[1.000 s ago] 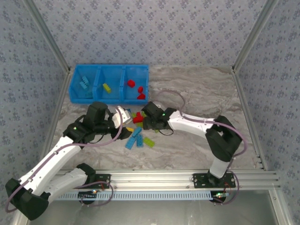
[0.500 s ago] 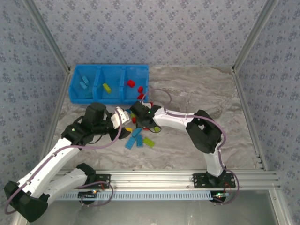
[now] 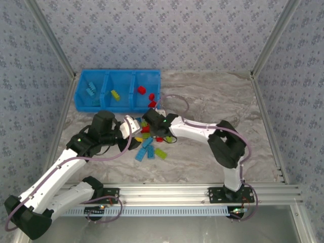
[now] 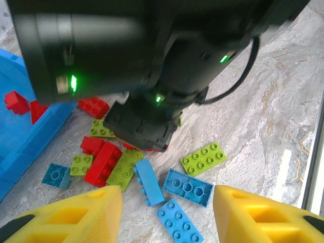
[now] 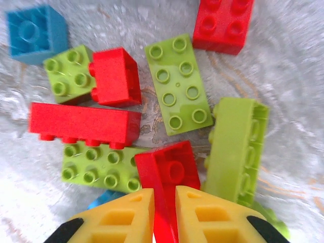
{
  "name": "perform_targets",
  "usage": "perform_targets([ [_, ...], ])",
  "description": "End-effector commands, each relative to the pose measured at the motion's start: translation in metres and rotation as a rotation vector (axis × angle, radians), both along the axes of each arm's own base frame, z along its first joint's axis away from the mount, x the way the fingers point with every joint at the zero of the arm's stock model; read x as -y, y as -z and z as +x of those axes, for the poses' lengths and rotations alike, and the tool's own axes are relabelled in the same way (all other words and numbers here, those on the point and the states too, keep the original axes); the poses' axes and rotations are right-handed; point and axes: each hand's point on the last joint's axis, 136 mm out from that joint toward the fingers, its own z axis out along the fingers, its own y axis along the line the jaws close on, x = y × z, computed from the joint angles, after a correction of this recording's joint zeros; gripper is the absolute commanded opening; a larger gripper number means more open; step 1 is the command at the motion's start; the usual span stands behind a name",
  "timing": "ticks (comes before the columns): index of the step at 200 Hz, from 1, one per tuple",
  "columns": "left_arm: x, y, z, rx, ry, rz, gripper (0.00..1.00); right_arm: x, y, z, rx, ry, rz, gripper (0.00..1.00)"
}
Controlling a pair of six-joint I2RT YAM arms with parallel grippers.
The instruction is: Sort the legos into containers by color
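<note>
Meanwhile, my right gripper (image 5: 164,195) moves above a red brick (image 5: 169,169) in the pile (image 3: 151,145); my left gripper (image 4: 166,197) hangs agape, empty, above it. Few bricks lie in the blue bin tray (image 3: 81,104) at the desk's far-left corner; most await sorting.

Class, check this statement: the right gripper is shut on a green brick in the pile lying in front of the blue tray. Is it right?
No. The brick beneath the still part-open, empty right gripper is red, not green, as the right wrist view shows. It is in the pile in front of the blue tray.
</note>
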Motion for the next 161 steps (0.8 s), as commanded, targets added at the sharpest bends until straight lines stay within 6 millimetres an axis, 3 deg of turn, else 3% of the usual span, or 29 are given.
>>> perform_targets([
  [1, -0.002, -0.009, 0.002, 0.05, -0.008, -0.01, 0.53, 0.001, -0.068, 0.002, 0.163, -0.038, 0.065, 0.21],
  [21, -0.006, -0.015, 0.005, 0.091, -0.039, -0.017, 0.53, -0.003, -0.099, 0.003, 0.235, -0.073, 0.11, 0.22],
  [36, -0.009, -0.016, 0.006, 0.112, -0.055, -0.015, 0.53, 0.0, -0.1, 0.006, 0.251, -0.095, 0.071, 0.27],
  [55, -0.013, -0.017, 0.008, 0.125, -0.073, -0.009, 0.53, 0.006, -0.078, 0.008, 0.184, -0.071, 0.018, 0.44],
  [80, -0.015, -0.015, 0.009, 0.125, -0.087, 0.004, 0.53, 0.0, -0.042, -0.002, 0.084, -0.068, 0.022, 0.46],
  [114, -0.015, -0.014, 0.011, 0.124, -0.09, 0.011, 0.63, -0.006, 0.0, -0.018, -0.02, -0.09, -0.03, 0.5],
  [161, -0.016, -0.013, 0.011, 0.125, -0.092, 0.019, 0.75, 0.01, 0.047, -0.019, -0.069, -0.055, -0.145, 0.51],
])
